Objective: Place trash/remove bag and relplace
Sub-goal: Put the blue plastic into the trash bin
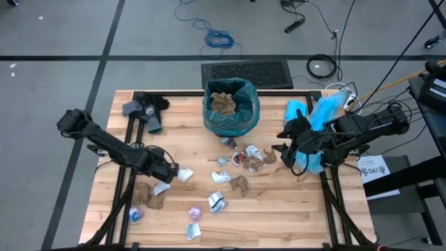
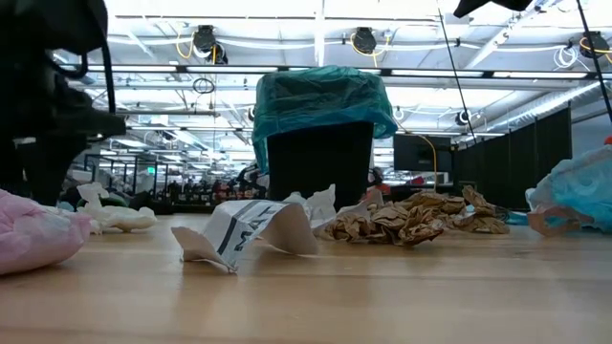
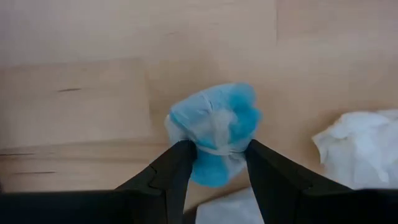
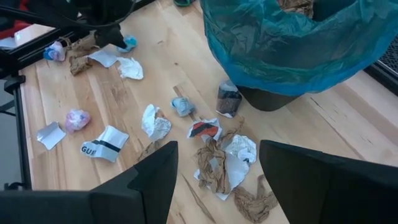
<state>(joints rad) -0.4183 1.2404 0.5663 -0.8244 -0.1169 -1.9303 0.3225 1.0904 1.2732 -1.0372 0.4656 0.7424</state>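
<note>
The black bin (image 1: 221,130) stands at the far middle of the table, lined with the teal bag (image 1: 245,115), and brown paper wads (image 1: 224,103) lie inside. Trash is strewn over the table in front of it: brown wads (image 1: 240,183), white wrappers (image 1: 217,202) and a purple scrap (image 1: 195,211). My left gripper (image 1: 169,171) points down, open, over a blue-and-white wad (image 3: 214,127) that lies on the wood between its fingers. My right gripper (image 1: 287,150) hangs open above the table's right side with nothing between its fingers (image 4: 155,180). My left gripper comes from above, pointing down, with one finger (image 3: 180,163) on each side of the blue-and-white wad's near part (image 3: 211,163). I cannot tell whether the fingertips touch it. The wad lies on the table.
A paler sky-blue plastic bag (image 1: 317,111) lies at the far right by my right arm. A grey and black bundle (image 1: 143,111) sits at the far left. White scraps (image 1: 185,174) lie close to my left gripper. The near middle of the table (image 1: 279,216) holds a purple scrap and white wrappers.
</note>
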